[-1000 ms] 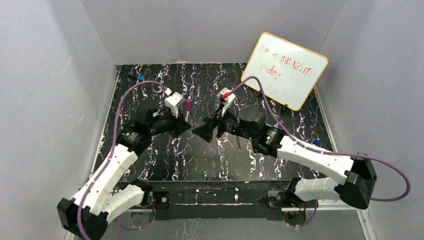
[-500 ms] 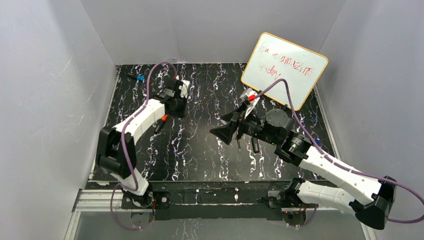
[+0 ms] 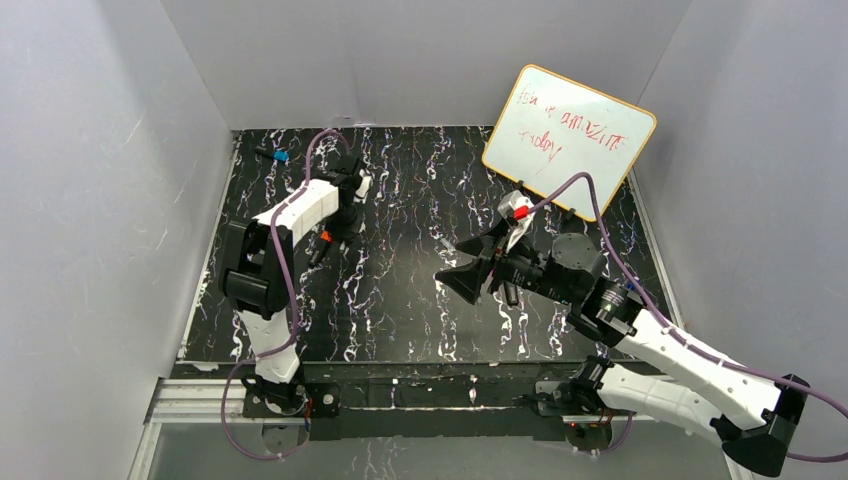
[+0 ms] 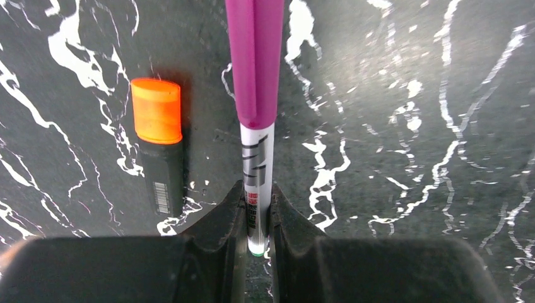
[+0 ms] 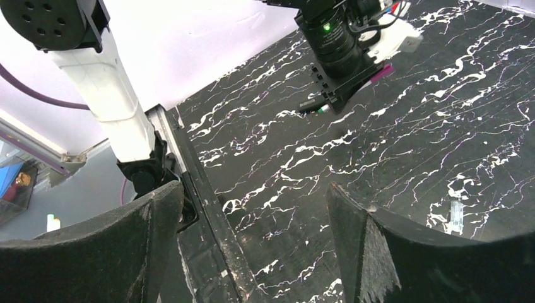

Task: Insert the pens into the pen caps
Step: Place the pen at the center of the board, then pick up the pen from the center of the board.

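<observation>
As the two arms part after meeting at mid-table a second ago, the left claw (image 4: 257,199) is pressed tight on the white pen (image 4: 258,158). It pinches the pen's bare end, while the purple cap (image 4: 255,57) covers the far end and runs off the top of the wrist frame. That arm has come down left of the mat's centre. The pen now hangs just beside a black marker (image 4: 161,170) with an orange end, the two roughly parallel and not touching; whether the pen rests on the mat cannot be told.

The right claw (image 5: 254,196) has drawn back to the right of centre in the overhead frame, below the whiteboard (image 3: 570,135). Its jaws have spread wide, with nothing between them. Its own camera shows the left arm's wrist at the top of the frame, a sliver of purple beside it. A black marker with a blue cap (image 3: 281,156) lies in the far upper left corner of the mat, well apart from both claws.

With the purple cap on and the partner claw let go, this pen looks finished, and the left arm appears about to lay it down by the marker. The marker's orange end reads as a cap already fitted, though that is a judgement from one view. Any pens and caps left unjoined would come next.
</observation>
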{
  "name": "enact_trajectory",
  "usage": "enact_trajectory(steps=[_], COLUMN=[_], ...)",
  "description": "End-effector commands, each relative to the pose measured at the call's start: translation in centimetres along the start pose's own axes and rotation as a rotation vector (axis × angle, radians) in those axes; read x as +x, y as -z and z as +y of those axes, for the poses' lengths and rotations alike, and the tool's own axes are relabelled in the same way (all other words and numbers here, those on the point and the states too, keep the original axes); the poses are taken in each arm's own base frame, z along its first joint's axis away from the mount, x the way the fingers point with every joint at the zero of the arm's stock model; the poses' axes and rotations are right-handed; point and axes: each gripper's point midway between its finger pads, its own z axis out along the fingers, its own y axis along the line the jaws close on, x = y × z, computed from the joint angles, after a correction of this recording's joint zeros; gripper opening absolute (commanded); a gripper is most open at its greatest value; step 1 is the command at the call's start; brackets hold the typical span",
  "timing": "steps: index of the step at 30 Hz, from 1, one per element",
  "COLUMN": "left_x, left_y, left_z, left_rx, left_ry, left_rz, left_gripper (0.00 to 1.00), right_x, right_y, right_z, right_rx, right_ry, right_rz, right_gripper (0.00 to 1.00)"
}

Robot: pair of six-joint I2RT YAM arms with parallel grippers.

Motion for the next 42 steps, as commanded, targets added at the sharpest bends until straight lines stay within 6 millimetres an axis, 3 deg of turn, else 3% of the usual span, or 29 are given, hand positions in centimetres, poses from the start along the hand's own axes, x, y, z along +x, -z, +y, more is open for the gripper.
enact_trajectory(steps=[1, 10, 20, 29, 32, 34, 36, 39, 40, 42], left_x=[3.3, 5.0, 5.0, 4.2, 2.1, -0.3, -2.9, -6.5, -6.4, -3.3], left_y=[-0.4, -2.1, -3.8, -3.9, -2.0, 0.7, 4.3, 13.0, 16.2, 16.1], left_z=[1.5, 2.4, 2.0, 2.6, 2.7, 2.3, 1.7, -0.9, -4.3, -12.8], left_rx=[-0.020, -0.024, -0.008, -0.032, -0.020, 0.022, 0.082, 0.202, 0.251, 0.336], left_ry=[0.003, 0.039, 0.036, 0.044, 0.055, 0.073, 0.103, 0.080, 0.027, -0.063], left_rz=[0.096, 0.099, 0.123, 0.093, 0.007, -0.101, -0.233, -0.458, -0.517, -0.501], left_gripper=[0.00, 0.00, 0.22, 0.27, 0.28, 0.34, 0.36, 0.39, 0.41, 0.44], right_x=[-1.0, -0.5, -0.3, 0.2, 0.6, 0.9, 1.2, -0.1, -1.2, -1.3], right_y=[0.7, 0.8, 0.5, 0.1, -0.1, -0.4, -0.6, 0.1, 1.2, 4.1], right_z=[0.5, 0.6, 0.5, 0.4, 0.4, 0.3, 0.2, -0.9, -2.8, -5.5], right_rx=[-0.022, -0.033, -0.034, -0.034, -0.041, -0.042, -0.044, 0.039, 0.165, 0.360], right_ry=[0.027, 0.018, 0.007, 0.006, 0.004, -0.001, -0.006, 0.005, 0.005, -0.022], right_rz=[-0.036, -0.028, -0.023, -0.010, 0.003, 0.011, 0.021, -0.025, -0.063, -0.055], right_gripper=[0.90, 0.91, 0.91, 0.91, 0.91, 0.91, 0.91, 0.91, 0.92, 0.92])
